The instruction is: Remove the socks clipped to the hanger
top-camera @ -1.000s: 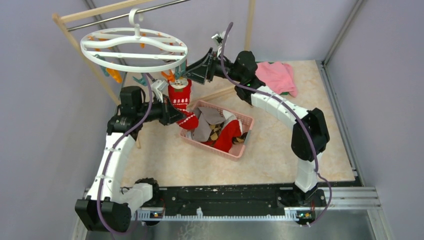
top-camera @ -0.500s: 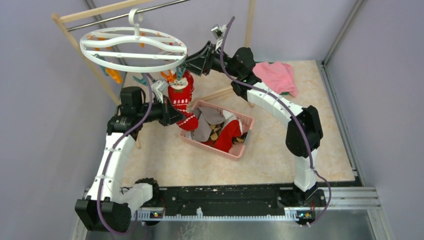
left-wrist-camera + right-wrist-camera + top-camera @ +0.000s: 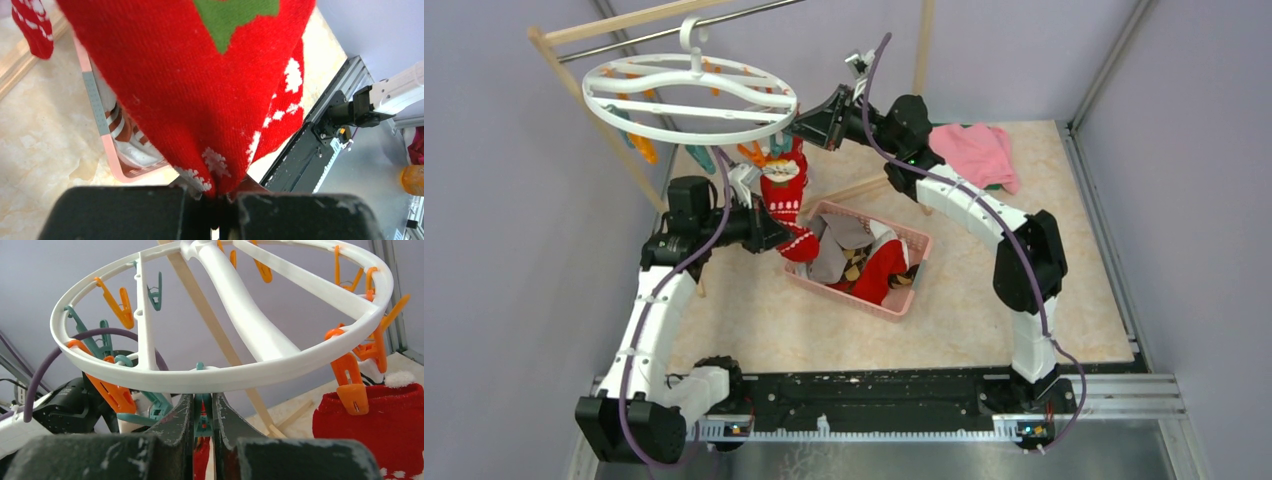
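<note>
The desk [image 3: 984, 300], walled left, rear and right, carries a pink basket [image 3: 844, 293] of loose socks [image 3: 879, 265] at its middle. Just left of the basket, the left hand [image 3: 220, 197] reaches in level, pinched shut on the lower end of a red sock [image 3: 200, 75]. The sock hangs by its cuff from the hanger [image 3: 240, 315]. Beyond it, the raised right hand [image 3: 202, 410] is closed on a teal clip [image 3: 202, 420] under the ring, beside the cuff.
</note>
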You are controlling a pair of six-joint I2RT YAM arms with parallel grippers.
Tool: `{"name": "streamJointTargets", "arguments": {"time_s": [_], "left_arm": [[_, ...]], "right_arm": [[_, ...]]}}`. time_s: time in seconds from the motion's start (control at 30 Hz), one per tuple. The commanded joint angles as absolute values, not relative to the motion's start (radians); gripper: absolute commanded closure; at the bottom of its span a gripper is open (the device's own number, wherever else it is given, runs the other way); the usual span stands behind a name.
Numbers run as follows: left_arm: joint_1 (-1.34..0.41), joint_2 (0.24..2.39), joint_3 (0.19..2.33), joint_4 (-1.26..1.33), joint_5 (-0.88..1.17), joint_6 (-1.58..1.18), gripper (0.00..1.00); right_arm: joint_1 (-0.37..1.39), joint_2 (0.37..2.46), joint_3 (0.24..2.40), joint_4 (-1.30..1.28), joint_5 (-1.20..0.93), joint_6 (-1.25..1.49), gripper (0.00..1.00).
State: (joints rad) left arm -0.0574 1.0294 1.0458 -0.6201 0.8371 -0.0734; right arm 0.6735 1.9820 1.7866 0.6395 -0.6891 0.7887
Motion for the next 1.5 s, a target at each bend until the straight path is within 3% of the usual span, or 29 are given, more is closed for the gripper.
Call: {"name": "streamJointTargets", "arguments": {"time_s": [0.0,0.4,0.73,1.1,1.23,1.3,1.4,1.43,1.47], "left_arm": [[-0.055,1.022,0.991,-0.542,0.834,-0.094,1.0],[-0.072,1.046,0.94,-0.45,0.904,-0.076,1.0],[-0.18,1.24,0.991,-0.433,0.876,-0.029,1.0],[-0.335,1.404,1.058,-0.4,0.856,-0.054,0.75],[-0.415,1.433,1.044,-0.39,0.832,-0.066,0.73],[-0.453,1.445,1.049,-0.405,0.821,-0.05,0.63],[-0.463,1.448,1.067,-0.45,0.802,-0.02,0.13],[-0.463,1.443,1.087,-0.469,0.792,-0.011,0.03],[-0.462,1.441,1.111,-0.514,0.782,0.025,0.01]], "right_arm": [[0.7,1.983,1.867,0.619,-0.66,0.742,1.0],[0.719,1.987,1.891,0.555,-0.637,0.704,1.0],[0.72,1.986,1.875,0.534,-0.622,0.703,1.0],[0.721,1.976,1.838,0.53,-0.606,0.692,1.0],[0.721,1.975,1.833,0.527,-0.609,0.688,1.0],[0.722,1.973,1.83,0.523,-0.61,0.685,1.0],[0.723,1.97,1.825,0.505,-0.608,0.669,1.0],[0.723,1.967,1.822,0.499,-0.608,0.662,1.0],[0.723,1.965,1.818,0.493,-0.606,0.656,1.0]]}}
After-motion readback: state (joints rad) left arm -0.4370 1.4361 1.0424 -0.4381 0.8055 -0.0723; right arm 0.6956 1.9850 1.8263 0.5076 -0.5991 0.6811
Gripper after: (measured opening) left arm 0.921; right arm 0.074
